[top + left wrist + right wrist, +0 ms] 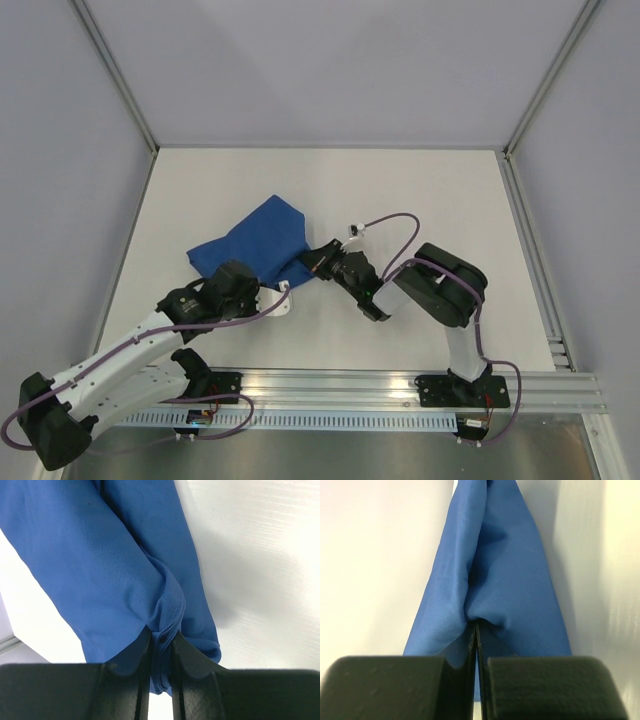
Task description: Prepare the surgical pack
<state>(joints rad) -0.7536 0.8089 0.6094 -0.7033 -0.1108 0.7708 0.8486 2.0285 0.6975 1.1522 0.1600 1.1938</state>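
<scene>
The surgical pack [262, 236] is a folded royal-blue drape, bunched on the white table left of centre. My left gripper [283, 296] is at its near edge. In the left wrist view a thick folded hem of the pack [110, 570] fills the narrow gap between the left gripper's [161, 641] black fingers, touching both. My right gripper [313, 262] is at the pack's right corner. In the right wrist view the right gripper [476, 626] is shut, and the blue cloth [510, 580] puckers into its tips and drapes away from them.
The white table [430, 200] is boxed in by grey walls and aluminium posts. A metal rail [400, 385] with the arm bases runs along the near edge. A purple cable [395, 220] loops above the right wrist.
</scene>
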